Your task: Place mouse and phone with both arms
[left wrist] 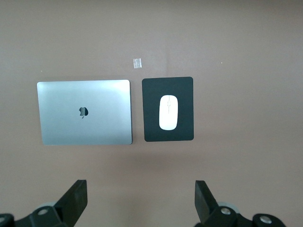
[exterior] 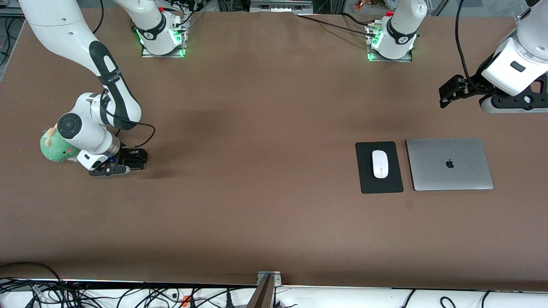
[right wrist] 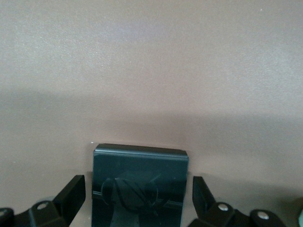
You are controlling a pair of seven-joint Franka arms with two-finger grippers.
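Note:
The white mouse (exterior: pixel 380 164) lies on a black mouse pad (exterior: pixel 379 186) toward the left arm's end of the table; it also shows in the left wrist view (left wrist: pixel 168 112). The black phone (right wrist: pixel 139 184) lies flat on the table toward the right arm's end. My right gripper (exterior: pixel 136 161) is low over it, open, with a finger (right wrist: pixel 73 194) on each side of the phone and a small gap at each. My left gripper (exterior: pixel 445 95) is open and empty, held high above the table near the laptop; its fingers (left wrist: pixel 75 196) stand wide apart.
A closed silver laptop (exterior: pixel 448 164) lies beside the mouse pad, also in the left wrist view (left wrist: pixel 85 112). A green plush toy (exterior: pixel 53 147) sits beside the right arm's wrist. A small tape mark (exterior: pixel 409 205) lies nearer the front camera than the pad.

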